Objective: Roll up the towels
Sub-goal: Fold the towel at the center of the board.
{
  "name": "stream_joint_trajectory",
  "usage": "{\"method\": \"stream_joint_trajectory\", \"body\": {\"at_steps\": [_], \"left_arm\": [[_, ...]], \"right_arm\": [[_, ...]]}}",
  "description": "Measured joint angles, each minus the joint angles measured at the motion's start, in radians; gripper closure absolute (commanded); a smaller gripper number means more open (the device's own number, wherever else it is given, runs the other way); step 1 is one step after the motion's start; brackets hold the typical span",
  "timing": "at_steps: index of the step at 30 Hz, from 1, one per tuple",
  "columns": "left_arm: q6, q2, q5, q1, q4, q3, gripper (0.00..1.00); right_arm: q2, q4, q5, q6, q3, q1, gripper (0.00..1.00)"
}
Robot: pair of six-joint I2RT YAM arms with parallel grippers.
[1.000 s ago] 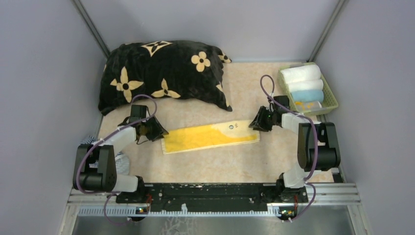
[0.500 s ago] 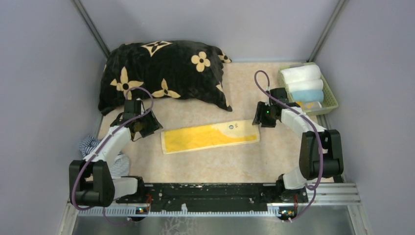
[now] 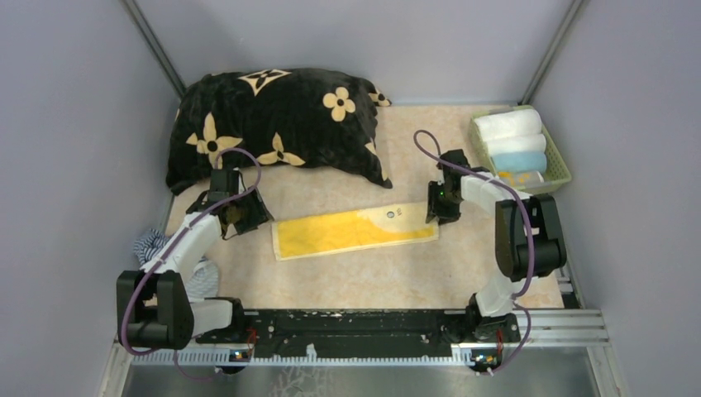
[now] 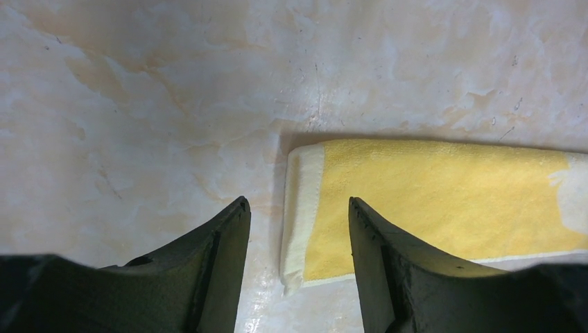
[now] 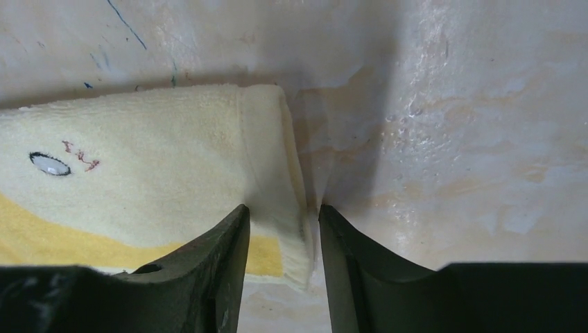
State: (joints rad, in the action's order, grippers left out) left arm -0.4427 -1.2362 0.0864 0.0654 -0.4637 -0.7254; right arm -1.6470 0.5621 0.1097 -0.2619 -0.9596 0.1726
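One yellow towel [image 3: 355, 231], folded into a long strip with a cream right end, lies flat in the middle of the table. My left gripper [image 3: 248, 217] is open at its left end; in the left wrist view [image 4: 298, 202] the cream hem of the towel [image 4: 430, 201] lies between the spread fingers. My right gripper [image 3: 436, 211] is open at the right end. In the right wrist view [image 5: 283, 208] one finger rests over the towel [image 5: 152, 159] and the other stands on bare table just past its edge.
A green basket [image 3: 564, 179] at the back right holds rolled towels, among them white [image 3: 507, 124] and light blue [image 3: 519, 161]. A big black flowered cushion [image 3: 273, 124] fills the back left. A striped cloth [image 3: 149, 244] lies by the left arm.
The left arm drew back a little from the towel's left end. The right wrist turned and came in over the towel's right end. The towel has not moved.
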Motion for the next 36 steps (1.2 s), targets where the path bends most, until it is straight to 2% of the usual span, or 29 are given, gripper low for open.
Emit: {"method": "stream_joint_trajectory", "body": {"at_steps": [11,16,21,28,36], "left_arm": [[0.020,0.000,0.000,0.000,-0.007,0.000,0.39],[0.021,0.000,0.004,0.000,-0.008,0.000,0.39],[0.021,0.000,0.011,0.000,-0.012,0.000,0.40],[0.021,0.024,0.045,0.000,-0.026,0.000,0.38],[-0.003,0.031,0.183,0.001,-0.008,0.029,0.34]], "right_arm": [[-0.092,0.113,-0.126,-0.013,-0.105,0.062,0.69],[-0.135,0.160,-0.143,-0.013,-0.143,0.069,0.80],[-0.162,0.183,-0.134,-0.020,-0.167,0.074,1.00],[-0.158,0.213,-0.143,-0.031,-0.189,0.047,1.00],[-0.116,0.306,-0.378,-0.027,-0.202,-0.097,1.00]]}}
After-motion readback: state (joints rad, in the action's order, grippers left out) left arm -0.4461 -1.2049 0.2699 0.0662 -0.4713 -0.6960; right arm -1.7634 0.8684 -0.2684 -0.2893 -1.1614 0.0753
